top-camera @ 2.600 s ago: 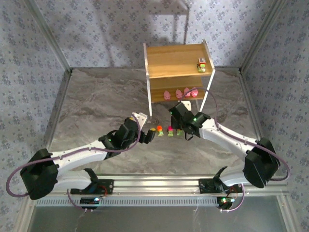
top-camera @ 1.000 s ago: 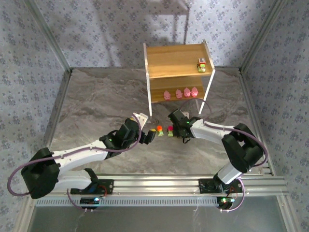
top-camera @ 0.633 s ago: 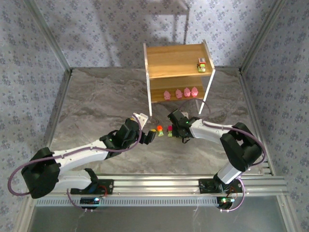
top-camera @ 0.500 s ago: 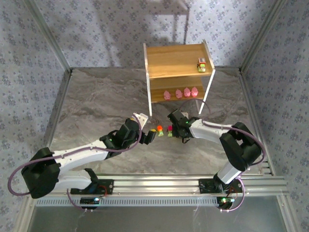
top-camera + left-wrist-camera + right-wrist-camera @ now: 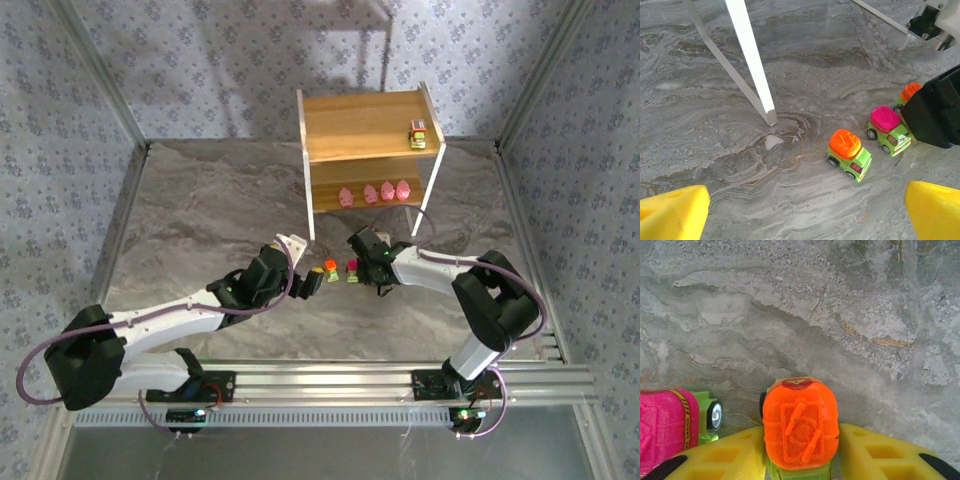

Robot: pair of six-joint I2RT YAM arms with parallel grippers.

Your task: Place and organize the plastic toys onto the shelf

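Note:
The shelf (image 5: pixel 365 130) stands at the back of the table. A red-topped toy car (image 5: pixel 418 133) sits on its upper tier and several pink blobs (image 5: pixel 375 192) line its lower tier. Three cars stand in a row on the table. My right gripper (image 5: pixel 802 460) is down over the rightmost one, an orange-topped car (image 5: pixel 800 427), with a yellow pad pressed against each side; the car rests on the table. To its left is a magenta-topped car (image 5: pixel 887 129), then another orange-topped car (image 5: pixel 849 153). My left gripper (image 5: pixel 805 220) hangs open just left of the row, with nothing between its fingers.
A white shelf leg (image 5: pixel 752 60) stands on the marble tabletop (image 5: pixel 210 220) close behind the row of cars. The right gripper's black body (image 5: pixel 935 112) crowds the right end of the row. Metal frame rails border the table.
The right arm has folded its elbow inward and its gripper has settled over the rightmost car, jaws narrowing onto it. The left arm has barely moved.

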